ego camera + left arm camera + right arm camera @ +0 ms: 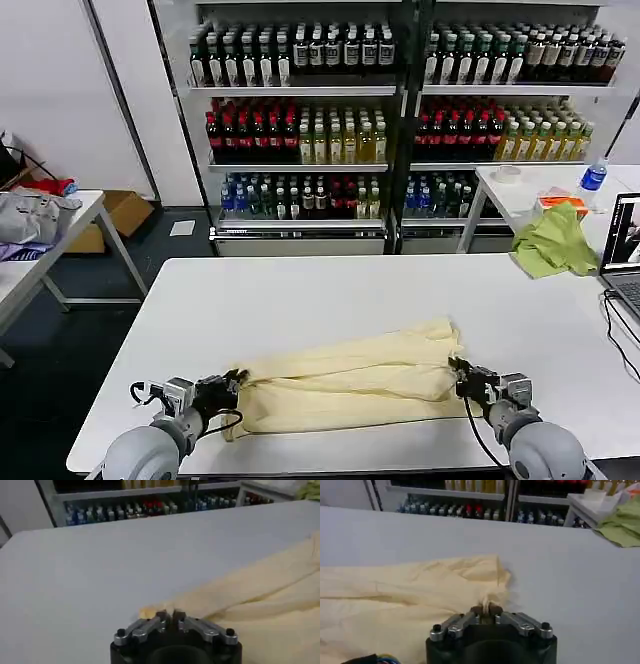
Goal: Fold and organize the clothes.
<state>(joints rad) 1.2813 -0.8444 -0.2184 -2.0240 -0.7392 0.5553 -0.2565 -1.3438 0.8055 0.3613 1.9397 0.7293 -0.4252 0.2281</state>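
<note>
The pale cream-yellow T-shirt (pixel 350 385) lies bunched in a long band across the near part of the white table (pixel 300 290). My left gripper (pixel 236 385) is shut on the shirt's left end, near the table's front left edge. In the left wrist view the shirt (pixel 260 600) runs away from the closed left gripper (pixel 168 614). My right gripper (pixel 458 368) is shut on the shirt's right end. In the right wrist view a pinch of the shirt (pixel 420 590) stands between the closed fingers of the right gripper (pixel 487 609).
A lime-green cloth (pixel 552 243) lies on a side table at the right, beside a laptop (pixel 626 250) with a cable running over my table's right edge. A grey garment (pixel 30 215) rests on a table at the left. Shelves of bottles (pixel 400 110) stand behind.
</note>
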